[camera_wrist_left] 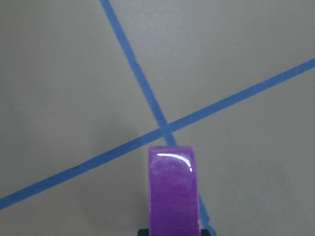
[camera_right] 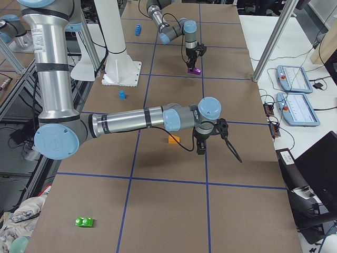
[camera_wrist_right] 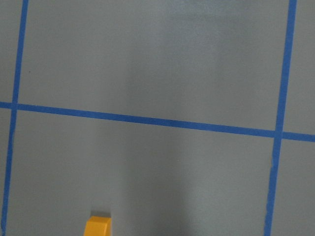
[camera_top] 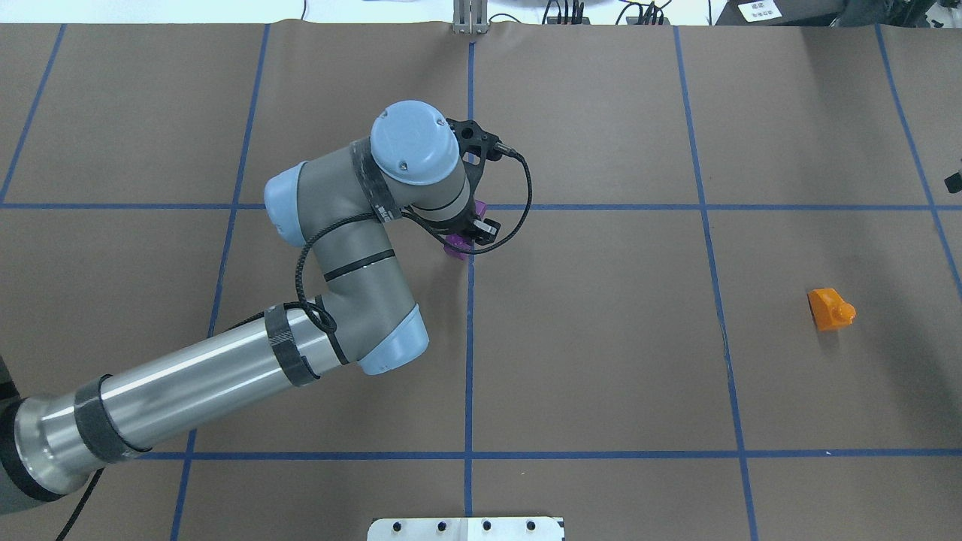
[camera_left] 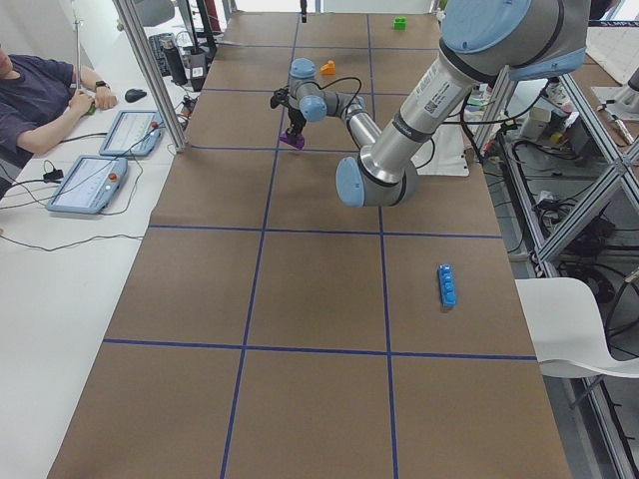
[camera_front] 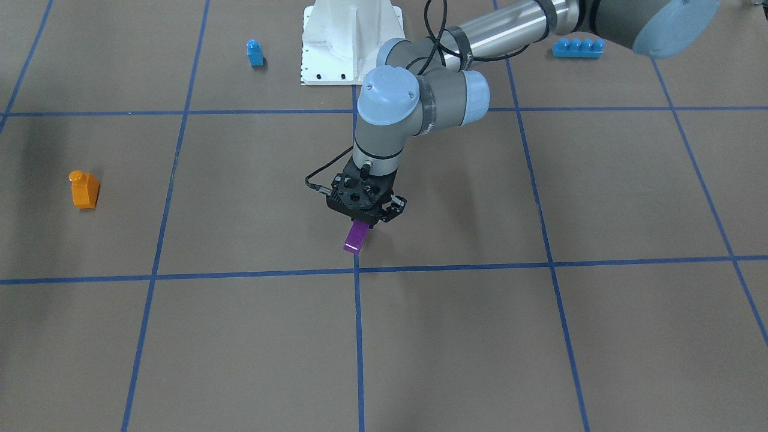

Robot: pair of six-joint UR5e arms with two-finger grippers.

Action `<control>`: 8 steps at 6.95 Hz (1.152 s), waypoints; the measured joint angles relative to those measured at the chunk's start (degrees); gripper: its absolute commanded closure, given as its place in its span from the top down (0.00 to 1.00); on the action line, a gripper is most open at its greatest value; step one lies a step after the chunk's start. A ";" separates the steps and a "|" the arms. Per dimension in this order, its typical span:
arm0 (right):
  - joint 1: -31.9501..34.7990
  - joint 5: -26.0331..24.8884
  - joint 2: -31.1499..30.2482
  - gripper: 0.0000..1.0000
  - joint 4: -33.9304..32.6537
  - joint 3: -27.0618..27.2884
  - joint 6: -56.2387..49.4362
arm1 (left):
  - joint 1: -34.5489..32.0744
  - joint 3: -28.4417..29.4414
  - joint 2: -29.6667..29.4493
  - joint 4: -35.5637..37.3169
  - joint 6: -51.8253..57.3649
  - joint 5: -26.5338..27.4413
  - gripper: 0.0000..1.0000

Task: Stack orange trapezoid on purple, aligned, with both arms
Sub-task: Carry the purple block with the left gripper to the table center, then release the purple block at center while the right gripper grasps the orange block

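Purple, glossy and sloped, the small plastic brick (camera_front: 356, 237) sits pinched between the fingers of the left gripper (camera_front: 367, 222), which are closed on its upper part; it hangs tilted near the middle of the desk, well away from every edge, right over a crossing of the blue tape lines (camera_wrist_left: 133, 64); whether its lower end touches the brown paper surface (camera_front: 456, 348) cannot be told. The left arm (camera_top: 225, 368) reaches in from the robot's side and bends back at the wrist above the brick.

The small glossy orange plastic trapezoid brick (camera_front: 84, 191), with its single round stud, lies alone on the paper toward the desk's edge on the robot's right, well apart from the purple one; nothing grips it. The right gripper (camera_right: 205, 143) hangs above the desk on that same side, apart from the orange brick; how far its fingers are parted cannot be told; its wrist camera catches only the orange brick's tip at the bottom of the view.

Near the robot's edge of the desk stand the white base pedestal (camera_front: 351, 42), a small blue single-stud brick (camera_front: 255, 53) and a long blue four-stud brick (camera_front: 577, 47).
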 measured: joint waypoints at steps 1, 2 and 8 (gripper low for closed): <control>-1.43 -0.29 -0.02 1.00 0.83 1.24 3.36 | 1.00 2.16 -0.88 -1.28 -0.20 1.02 0.99; -2.78 -0.83 -0.17 1.00 3.46 2.05 7.52 | 1.41 3.07 -1.24 -1.81 -0.29 1.43 1.00; -21.56 -13.57 -2.64 1.00 18.73 6.54 34.58 | -2.28 2.38 -1.60 -2.29 0.29 1.12 1.00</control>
